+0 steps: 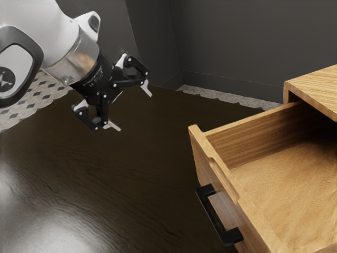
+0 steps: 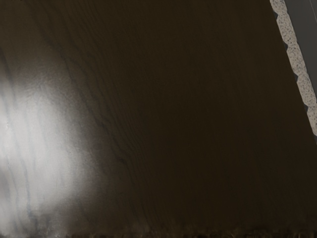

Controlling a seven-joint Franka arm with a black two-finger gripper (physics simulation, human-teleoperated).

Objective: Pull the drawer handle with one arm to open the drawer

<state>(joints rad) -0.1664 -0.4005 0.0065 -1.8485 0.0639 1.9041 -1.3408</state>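
A light wooden drawer (image 1: pixel 263 174) stands pulled far out of its cabinet (image 1: pixel 315 89) at the exterior view's right, and its inside is bare. A black bar handle (image 1: pixel 217 213) is fixed to the drawer's front, low in the view. My black gripper (image 1: pixel 130 108) hangs in the air at the upper left, well away from the handle, open, with nothing between its fingers. It is tilted toward the drawer. In the wrist view the dark tabletop (image 2: pixel 173 124) lies below my hand.
A dark glossy wood tabletop (image 1: pixel 105 184) spreads between my arm and the drawer. A pale patterned strip (image 1: pixel 226 96) runs along the foot of the grey walls, and it shows as a pale patterned strip (image 2: pixel 297 59) in the wrist view.
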